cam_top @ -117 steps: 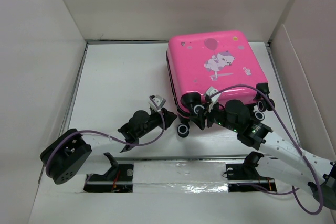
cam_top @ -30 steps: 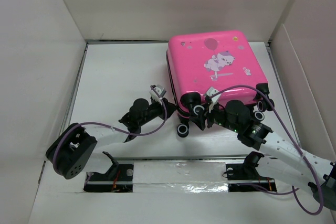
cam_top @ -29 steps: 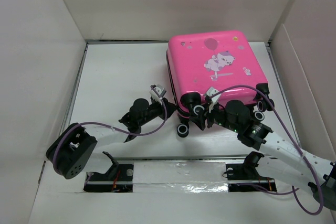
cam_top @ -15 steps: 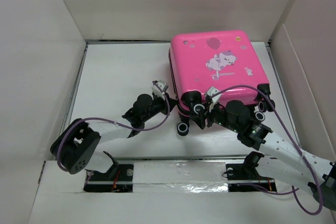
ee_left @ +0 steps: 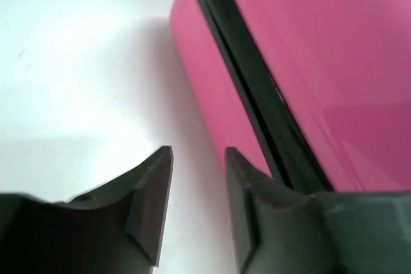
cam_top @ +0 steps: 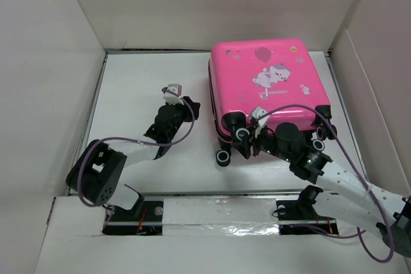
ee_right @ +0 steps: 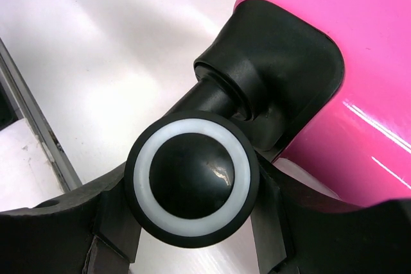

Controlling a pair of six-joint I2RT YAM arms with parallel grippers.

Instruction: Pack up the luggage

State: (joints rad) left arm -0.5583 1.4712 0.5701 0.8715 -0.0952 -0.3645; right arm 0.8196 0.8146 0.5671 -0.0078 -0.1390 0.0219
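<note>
The luggage (cam_top: 266,85) is a hot-pink hard-shell suitcase with a cartoon animal print. It lies flat and closed at the back right of the table. My right gripper (cam_top: 248,140) is at its near left corner and shut on a black wheel with a white ring (ee_right: 192,187), with a finger on each side. My left gripper (cam_top: 191,104) is beside the suitcase's left side, just apart from it. In the left wrist view the left gripper (ee_left: 198,153) is narrowly open with only white table between the fingers. The pink shell and black zip seam (ee_left: 257,94) run along its right.
White box walls (cam_top: 51,62) enclose the table on the left, back and right. Another wheel (cam_top: 223,157) sticks out toward the front, and more wheels (cam_top: 319,131) sit at the near right corner. A taped rail (cam_top: 218,210) runs along the near edge.
My left gripper has moved from the suitcase's near left wheel back and up along its left side. The suitcase has shifted slightly right. The right gripper still holds the wheel.
</note>
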